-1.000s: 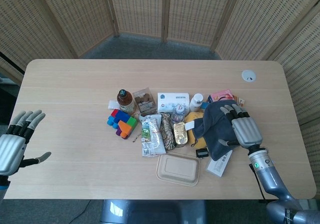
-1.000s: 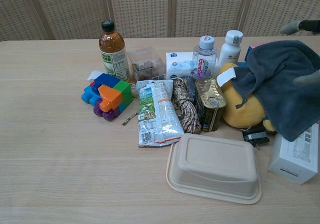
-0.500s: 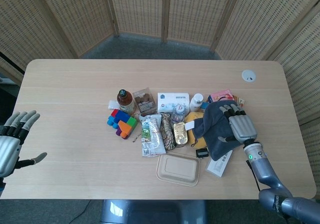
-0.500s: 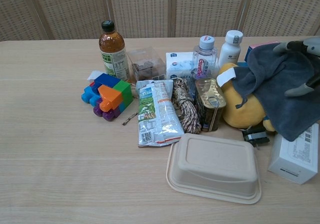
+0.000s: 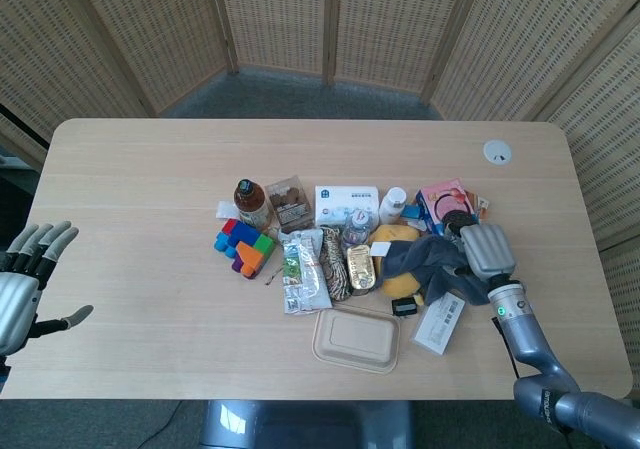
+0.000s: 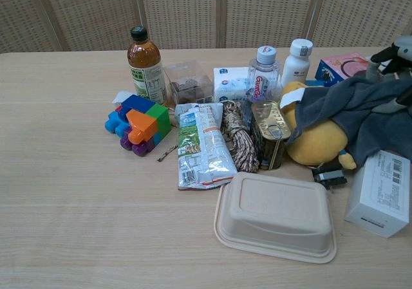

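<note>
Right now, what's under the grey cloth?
The grey cloth, gripped by the right hand, drapes over a yellow plush toy, whose front shows. The toy's back is covered, and whether anything else lies beneath cannot be seen.

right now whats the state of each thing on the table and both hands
right hand: gripping the grey cloth
grey cloth: bunched, draped over the yellow plush
yellow plush: lying, partly covered
tea bottle: upright, capped
water bottle: upright, capped
white bottle: upright, capped
tin can: upright, sealed
pulp box: closed
left hand: fingers spread, holding nothing
</note>
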